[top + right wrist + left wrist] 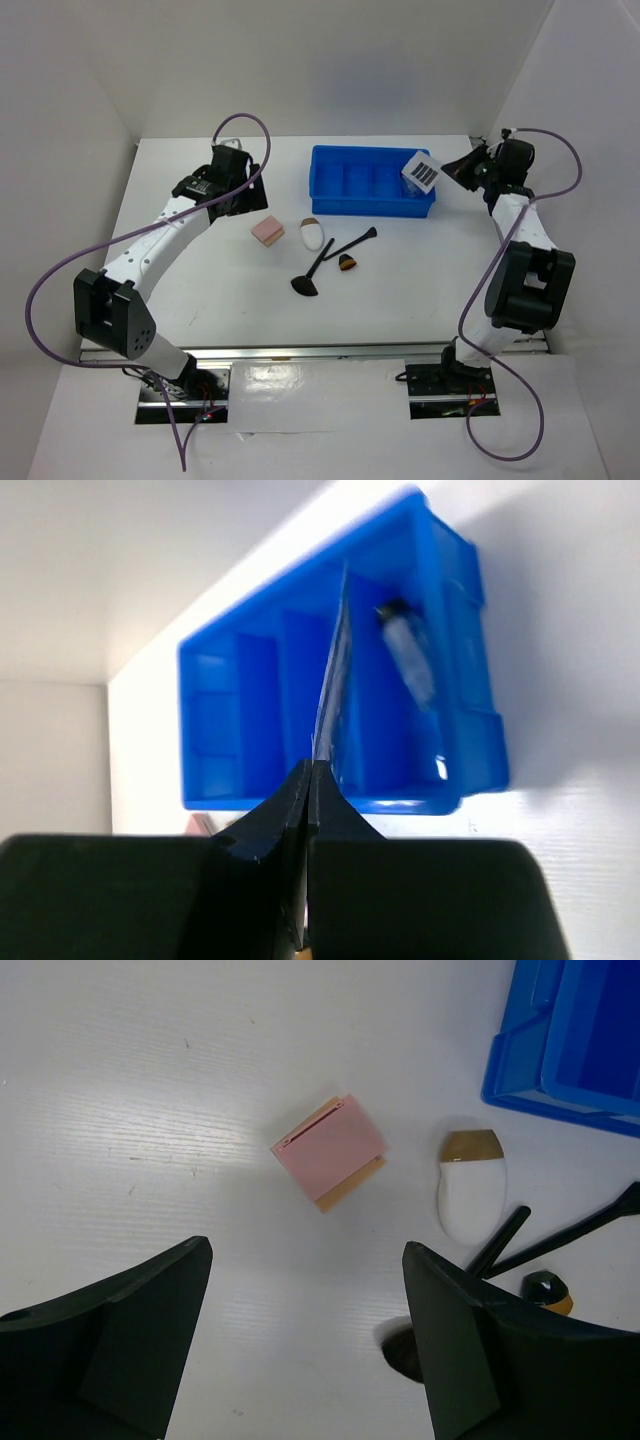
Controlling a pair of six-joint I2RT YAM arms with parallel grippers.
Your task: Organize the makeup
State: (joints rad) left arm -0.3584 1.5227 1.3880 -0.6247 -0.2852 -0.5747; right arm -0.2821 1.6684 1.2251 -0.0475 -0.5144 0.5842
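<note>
top: right claw (441, 172) clenched on palette (423, 172) over blue bin (370, 207) right end; pink sponge (268, 231), black brushes (320, 262) on table (420, 290) nearer | left wrist: left claw (307, 1250) released above sponge | right wrist: palette edge-on, pale tube (410, 655) inside bin

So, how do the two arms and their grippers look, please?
Both the left arm and right arm have white links with bulky black joints. A purple cable loops along each. The left gripper and right gripper have black wedge-shaped fingers.
</note>
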